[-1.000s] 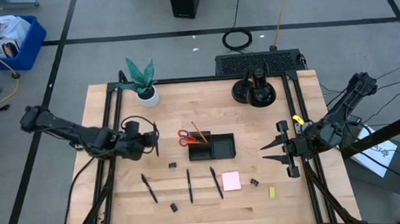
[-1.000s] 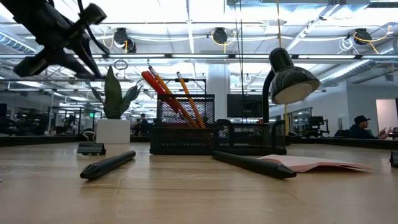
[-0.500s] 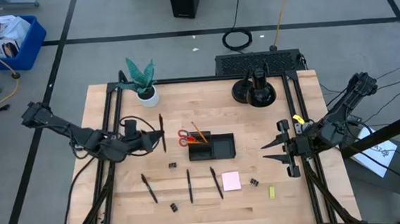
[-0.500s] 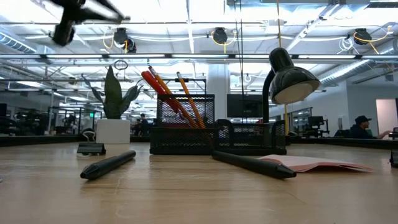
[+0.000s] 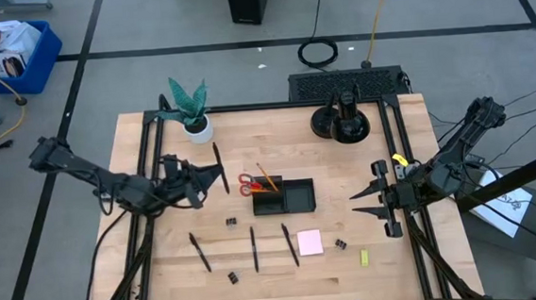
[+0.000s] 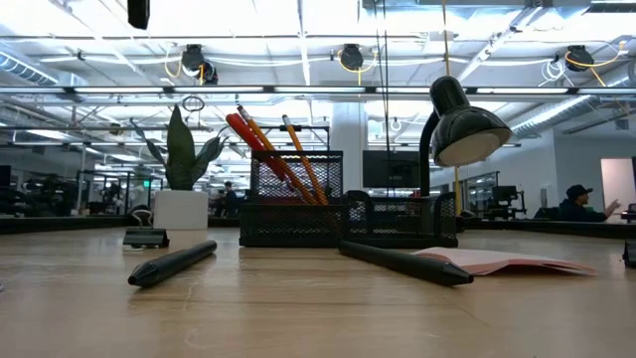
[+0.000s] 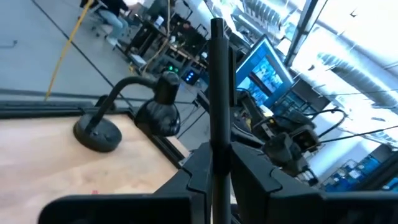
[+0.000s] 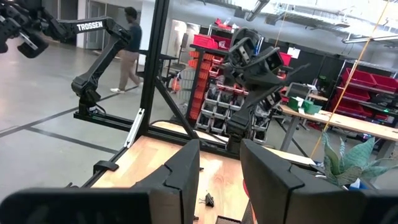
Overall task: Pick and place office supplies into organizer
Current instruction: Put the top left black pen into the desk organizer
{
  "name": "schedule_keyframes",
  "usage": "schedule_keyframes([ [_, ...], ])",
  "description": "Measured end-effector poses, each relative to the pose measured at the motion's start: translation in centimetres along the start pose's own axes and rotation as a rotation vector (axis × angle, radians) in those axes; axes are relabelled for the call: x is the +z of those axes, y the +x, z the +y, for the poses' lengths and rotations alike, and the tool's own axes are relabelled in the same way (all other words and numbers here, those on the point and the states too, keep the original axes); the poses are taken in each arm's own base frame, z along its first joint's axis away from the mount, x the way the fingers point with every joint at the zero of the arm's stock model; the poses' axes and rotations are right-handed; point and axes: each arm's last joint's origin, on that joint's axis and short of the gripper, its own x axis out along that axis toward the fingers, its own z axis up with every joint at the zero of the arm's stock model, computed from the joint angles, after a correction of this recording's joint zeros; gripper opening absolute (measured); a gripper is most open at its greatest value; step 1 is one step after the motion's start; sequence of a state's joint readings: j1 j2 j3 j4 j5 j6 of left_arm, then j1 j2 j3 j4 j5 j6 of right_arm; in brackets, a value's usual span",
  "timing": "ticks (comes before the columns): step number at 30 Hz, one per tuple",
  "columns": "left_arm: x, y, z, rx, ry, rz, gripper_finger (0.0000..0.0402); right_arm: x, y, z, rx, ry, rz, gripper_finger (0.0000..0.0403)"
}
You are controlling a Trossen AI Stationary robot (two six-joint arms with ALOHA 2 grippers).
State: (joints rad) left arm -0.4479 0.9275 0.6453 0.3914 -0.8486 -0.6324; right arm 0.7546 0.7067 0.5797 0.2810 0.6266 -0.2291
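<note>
My left gripper (image 5: pixel 206 181) hangs above the table left of the organizer (image 5: pixel 285 197) and is shut on a black pen (image 5: pixel 219 168). The low black organizer carries orange pencils (image 5: pixel 266 177) and red-handled scissors (image 5: pixel 249 183) at its left end. Three more black pens (image 5: pixel 254 248) lie flat near the front edge, beside a pink sticky-note pad (image 5: pixel 309 243), tiny binder clips (image 5: pixel 231 223) and a yellow-green piece (image 5: pixel 364 257). My right gripper (image 5: pixel 366 203) waits open at the table's right side. My left gripper pinches the black pen between its two fingers (image 7: pixel 200 168), on the shaft near its middle (image 7: pixel 217 140). The fingers come from the table's left and lie across the pen. The pen is lifted clear of the table, and most of its length (image 7: pixel 217 68) sticks out beyond the fingers.
A potted plant (image 5: pixel 190 109) stands at the far left and a black desk lamp (image 5: pixel 341 118) at the far right of the table. In the right wrist view a person (image 8: pixel 130 50) walks in the room beyond. Bare wood lies between the organizer and my right gripper.
My left gripper has risen, leaving the low view through its top edge, and has moved a little toward the organizer. It has turned as it rose, so the pen it carries has swung toward the table's far edge. The right arm has kept still.
</note>
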Motion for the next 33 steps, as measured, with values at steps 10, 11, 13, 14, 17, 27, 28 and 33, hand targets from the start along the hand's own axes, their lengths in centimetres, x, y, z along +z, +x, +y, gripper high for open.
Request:
schedule_keyframes([
  [10,0.2,0.8,0.3,-0.008,0.004,-0.011,0.0053,0.1,0.0,0.0,-0.002,0.004,-0.006,0.0112],
  [11,0.2,0.8,0.3,-0.009,0.003,-0.010,0.0053,0.1,0.0,0.0,-0.002,0.004,-0.006,0.0112],
  [13,0.2,0.8,0.3,-0.009,0.005,-0.010,0.0053,0.1,0.0,0.0,-0.002,0.004,-0.005,0.0112],
  [14,0.2,0.8,0.3,-0.009,0.008,-0.010,0.0053,0.1,0.0,0.0,-0.002,0.004,-0.006,0.0112],
  [17,0.2,0.8,0.3,-0.010,0.016,-0.010,0.0053,0.1,0.0,0.0,-0.002,0.004,-0.005,0.0112],
  [27,-0.7,1.6,-0.3,-0.072,0.066,-0.004,0.0053,0.3,0.5,0.0,-0.025,0.005,-0.035,0.0112],
  [28,-0.8,1.7,-0.4,-0.085,0.080,-0.001,0.0053,0.2,0.7,-0.1,-0.032,0.010,-0.035,0.0112],
  [33,-0.9,2.8,-1.8,-0.092,0.134,0.012,0.0053,-0.1,1.6,-0.3,-0.076,0.038,-0.030,0.0112],
])
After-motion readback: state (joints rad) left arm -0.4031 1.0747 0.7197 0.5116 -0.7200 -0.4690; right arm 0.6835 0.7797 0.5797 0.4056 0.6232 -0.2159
